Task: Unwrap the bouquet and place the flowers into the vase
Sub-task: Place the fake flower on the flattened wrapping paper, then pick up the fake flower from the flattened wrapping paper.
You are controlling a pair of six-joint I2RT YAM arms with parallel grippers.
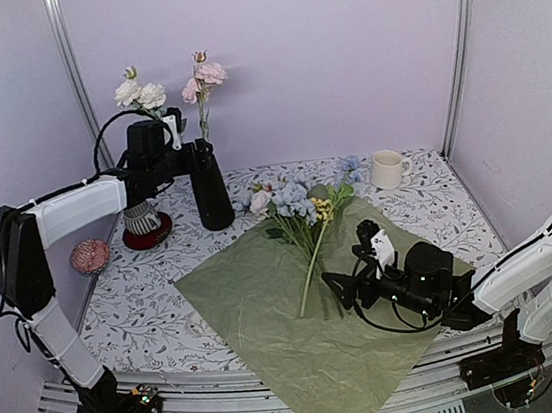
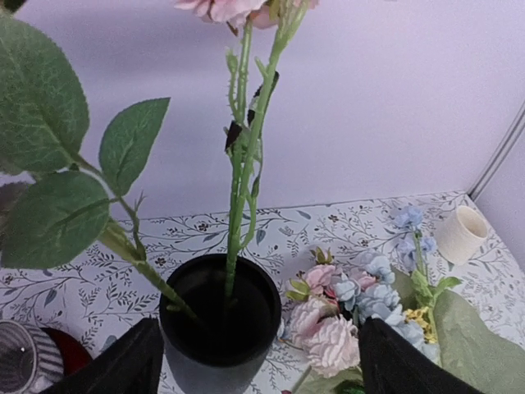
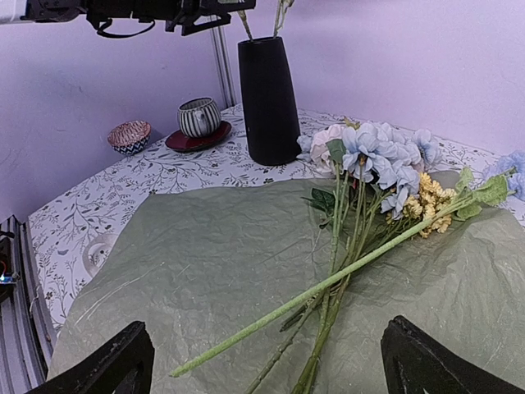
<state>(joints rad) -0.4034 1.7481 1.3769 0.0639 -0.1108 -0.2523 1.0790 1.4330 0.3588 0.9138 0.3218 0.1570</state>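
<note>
L gripper [image 2: 262, 357] is seen spread wide over vase [image 1: 211, 184] at 11 o'clock, two stems set in it. R gripper [image 3: 262, 361], also wide, is held at 5 o'clock. Flowers [image 1: 301, 208] on paper [image 1: 257, 299], centre table, are best pinched singly, low on stem.

The vase [image 1: 211, 189] is matte black; the stems in it carry white blooms [image 1: 141, 92] and pink blooms [image 1: 205, 73]. The flowers [image 1: 301, 208] lying on the paper sheet [image 1: 270, 318] are light blue, pale pink and yellow on green stems. The sheet is olive green. The tablecloth [image 1: 138, 314] is white with a grey leafy vine print. The mug [image 1: 386, 169] is cream, the cup [image 1: 142, 219] dark-and-white striped, its saucer [image 1: 149, 241] red, the small bowl [image 1: 90, 256] pink.
</note>
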